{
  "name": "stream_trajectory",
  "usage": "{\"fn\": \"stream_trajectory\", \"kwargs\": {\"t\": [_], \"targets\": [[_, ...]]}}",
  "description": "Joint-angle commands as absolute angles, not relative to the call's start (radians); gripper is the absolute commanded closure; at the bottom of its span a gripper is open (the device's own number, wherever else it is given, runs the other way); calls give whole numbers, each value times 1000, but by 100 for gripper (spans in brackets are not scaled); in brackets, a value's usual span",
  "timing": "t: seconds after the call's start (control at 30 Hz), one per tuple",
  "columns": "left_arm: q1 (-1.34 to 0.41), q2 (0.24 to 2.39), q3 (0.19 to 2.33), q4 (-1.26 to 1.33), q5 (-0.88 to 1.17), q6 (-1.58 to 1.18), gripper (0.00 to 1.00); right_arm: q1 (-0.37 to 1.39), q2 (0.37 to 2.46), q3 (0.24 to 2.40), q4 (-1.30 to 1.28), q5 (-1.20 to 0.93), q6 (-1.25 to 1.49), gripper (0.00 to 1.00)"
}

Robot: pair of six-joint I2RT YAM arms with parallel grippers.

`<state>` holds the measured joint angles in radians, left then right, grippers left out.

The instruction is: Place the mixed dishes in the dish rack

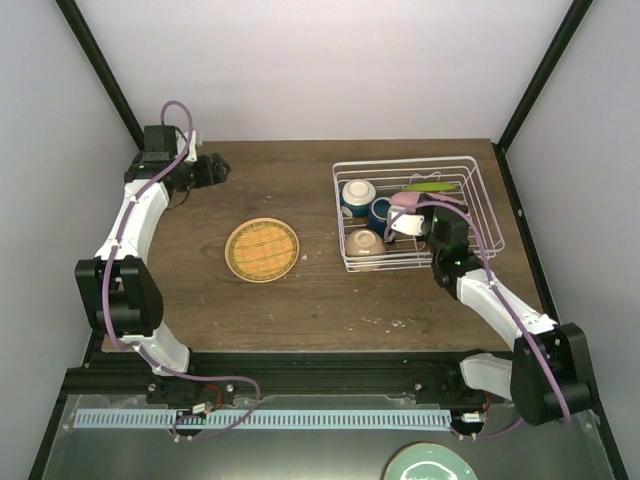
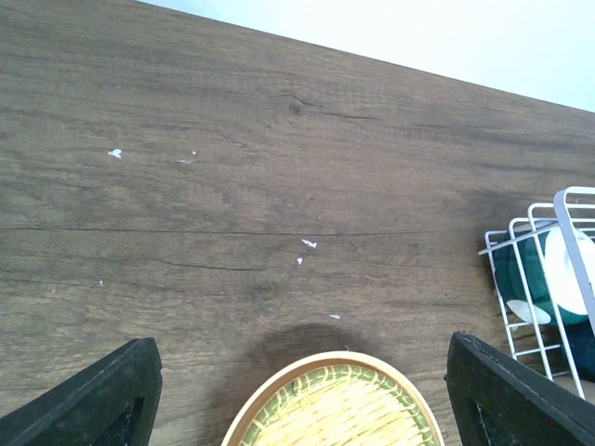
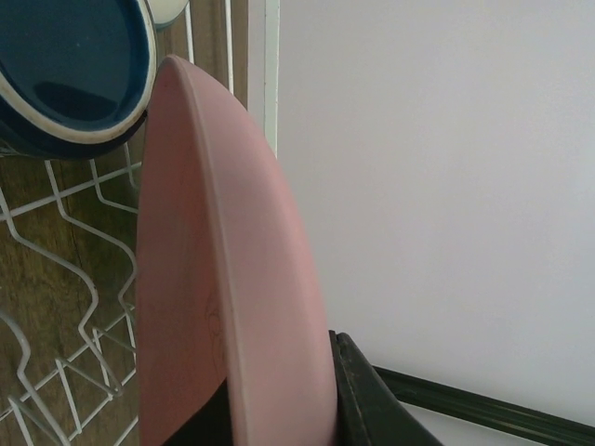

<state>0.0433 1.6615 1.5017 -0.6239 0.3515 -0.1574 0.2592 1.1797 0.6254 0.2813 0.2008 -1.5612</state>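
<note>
The pink plate (image 3: 186, 279) is smooth and round and stands on its edge over the right part of the dish rack (image 1: 400, 162), just beside the dark blue mug (image 1: 380, 212). The right gripper (image 3: 279, 409) pinches its rim tight. A cream bowl, a teal bowl and a lime green plate (image 1: 428, 186) sit in the rack too. The yellow woven plate (image 1: 262, 250) lies flat in the middle of the brown wood table (image 1: 300, 300). The left gripper (image 1: 218, 170) is at the far left, jaws wide and holding nothing. The walls are pale
</note>
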Motion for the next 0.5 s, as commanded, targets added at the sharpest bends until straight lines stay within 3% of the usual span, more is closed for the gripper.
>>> {"fn": "stream_trajectory", "kwargs": {"t": [0.0, 0.47], "targets": [[48, 1641, 1492, -629, 351, -157, 15, 220, 1181, 652, 274, 250, -1614, 99], [53, 1651, 1490, -620, 361, -157, 14, 218, 1127, 743, 204, 279, -1716, 99]]}}
